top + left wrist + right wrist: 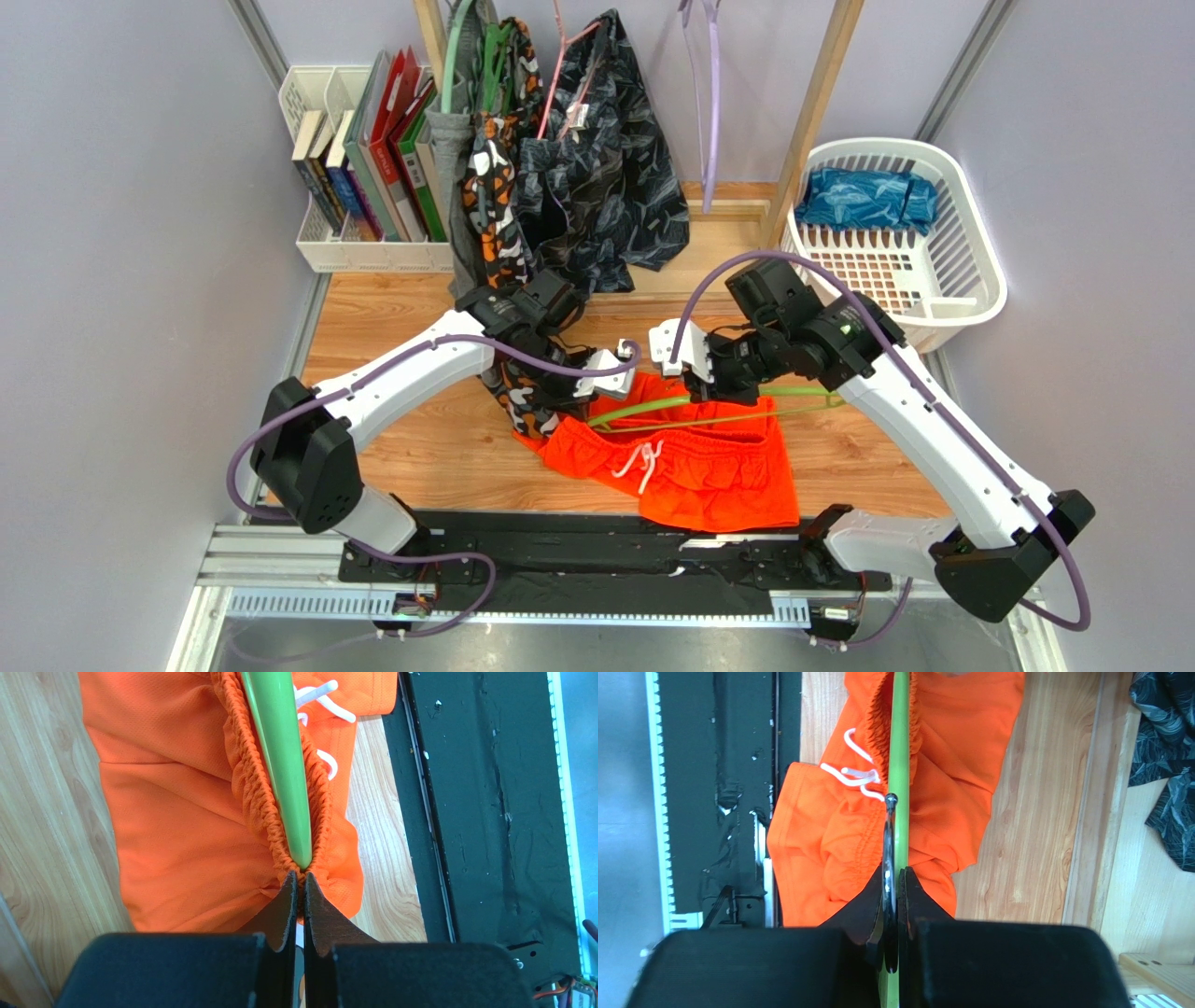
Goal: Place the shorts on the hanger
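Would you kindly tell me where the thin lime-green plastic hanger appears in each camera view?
Top external: the thin lime-green plastic hanger lies at picture centre, across the bright orange mesh shorts.
Left wrist: the hanger is a thick bar from top centre downward, inside the waistband.
Right wrist: the hanger is a thin vertical line at centre.
Shared landmark: the white drawstring.

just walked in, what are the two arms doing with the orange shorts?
Both arms are fitting the shorts onto the hanger over the table. The left gripper is shut on the elastic waistband, right at the tip of one hanger arm, which lies between the gathered waistband edges. The right gripper is shut on the hanger itself. The rest of the shorts lies bunched on the wood, so they are not hung yet.
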`<state>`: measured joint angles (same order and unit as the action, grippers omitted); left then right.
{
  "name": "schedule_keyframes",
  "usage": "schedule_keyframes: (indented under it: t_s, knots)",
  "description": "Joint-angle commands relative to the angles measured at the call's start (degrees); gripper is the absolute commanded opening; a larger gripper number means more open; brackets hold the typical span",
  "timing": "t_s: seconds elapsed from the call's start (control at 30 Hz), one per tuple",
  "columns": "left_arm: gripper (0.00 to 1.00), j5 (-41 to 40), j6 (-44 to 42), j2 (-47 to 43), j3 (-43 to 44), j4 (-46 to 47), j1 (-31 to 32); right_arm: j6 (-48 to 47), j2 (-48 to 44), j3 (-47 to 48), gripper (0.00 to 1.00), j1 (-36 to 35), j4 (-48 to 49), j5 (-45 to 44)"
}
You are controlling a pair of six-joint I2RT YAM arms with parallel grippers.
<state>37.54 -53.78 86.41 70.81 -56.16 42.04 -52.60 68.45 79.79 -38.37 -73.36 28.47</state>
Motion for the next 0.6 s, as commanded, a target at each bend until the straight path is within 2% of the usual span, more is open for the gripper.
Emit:
schedule_keyframes:
  t_s: [0.0, 0.23, 0.57]
  knots:
    - [0.00, 3.33, 1.83, -2.12, 2.14, -0.97, -0.12, 2.23, 0.46, -1.56, 0.00, -0.57, 9.37, -1.05]
    - [0.00, 5.79, 5.87, -4.23, 3.46, 0.70, -0.12, 5.57, -0.42, -6.57, 0.00, -0.56, 16.75, 4.83]
    - [0.00, 7.11, 15.28, -4.67, 4.16, 6.24, -0.12, 11.73, -1.47, -12.11, 0.00, -0.48, 26.77, 8.27]
